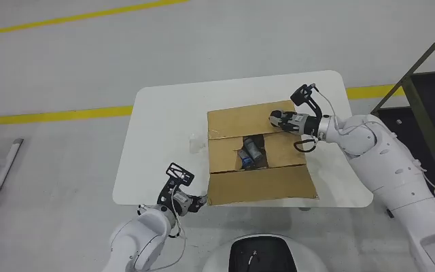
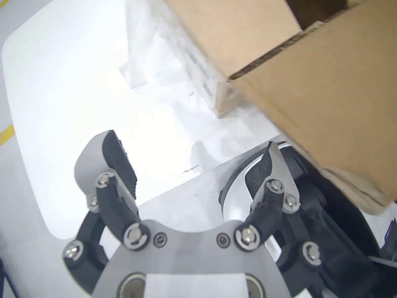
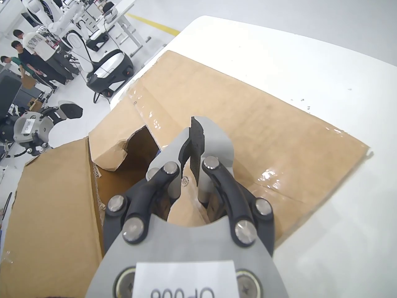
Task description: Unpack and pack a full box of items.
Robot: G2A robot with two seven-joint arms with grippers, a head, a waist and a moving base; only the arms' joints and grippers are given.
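box: the cardboard box [image 1: 238, 122] sits mid-frame on the white table [image 1: 163, 109], flaps spread; two small bluish containers [image 1: 250, 154] lie in its dark opening (bottles or cans, I cannot tell which)
right gripper [image 3: 194, 137]: fingers pressed together at the inner edge of the upper flap [image 1: 231, 117], just right of the opening in the top view; I cannot tell whether cardboard is nipped between them
left gripper [image 2: 190, 140]: fingers spread wide, holding nothing; lower left of the box, over the table's lower edge, just beside the lower flap [image 1: 262, 183]
beside the box: clear plastic wrap [image 1: 196, 141] on the table, left of the box
step in hand: likely folding the upper flap over the opening to close the box; packing looks nearly done
doing it well: fold the flap inward over the opening and press it flat so it cannot spring back; leave the containers inside; steady the box with the open hand at the lower flap
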